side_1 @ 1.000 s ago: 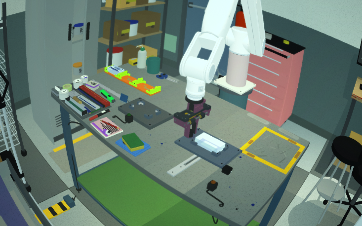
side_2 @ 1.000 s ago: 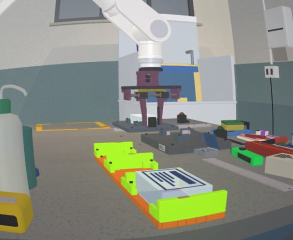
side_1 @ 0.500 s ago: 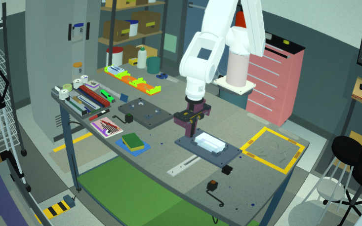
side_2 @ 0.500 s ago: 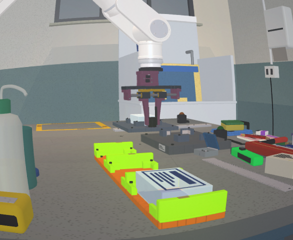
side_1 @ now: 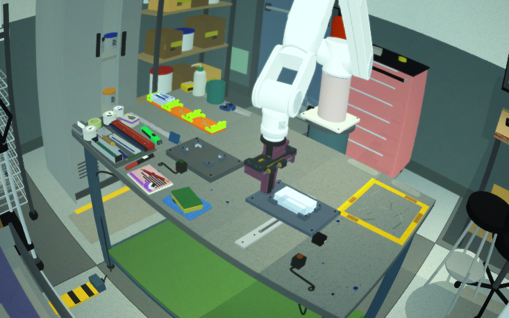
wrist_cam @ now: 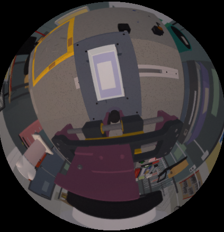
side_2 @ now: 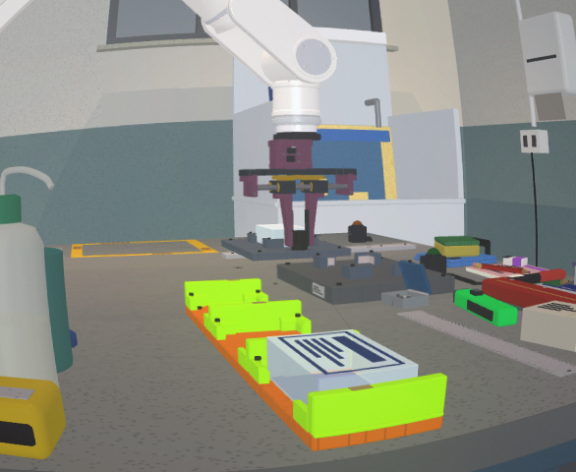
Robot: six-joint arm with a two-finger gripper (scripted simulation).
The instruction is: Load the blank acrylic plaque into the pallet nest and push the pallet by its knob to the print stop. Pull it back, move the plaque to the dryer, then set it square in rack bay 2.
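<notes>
The blank acrylic plaque [side_1: 296, 200] [wrist_cam: 107, 72] lies flat in the nest of the grey pallet [side_1: 292, 209] [side_2: 283, 248], which sits on the table over a white rail [side_1: 259, 232]. I grip the pallet's dark knob [wrist_cam: 114, 116] [side_2: 298, 240] with my gripper [side_1: 268, 189] [side_2: 298, 239] [wrist_cam: 114, 118], at the pallet's end toward the table's middle. The orange rack [side_2: 298, 355] [side_1: 187, 112] with lime-green bays stands at the table's back, one end bay holding a printed plaque [side_2: 337, 355]. A second grey plate [side_1: 204, 158] with small blocks lies between rack and pallet.
A yellow-bordered square [side_1: 384, 209] marks the table's right end. A black stop block [side_1: 319, 239] sits off the pallet's front corner, and an orange-topped button [side_1: 299, 260] near the front edge. A sponge [side_1: 187, 199], tool trays [side_1: 121, 140] and a wash bottle [side_2: 11, 289] crowd the left.
</notes>
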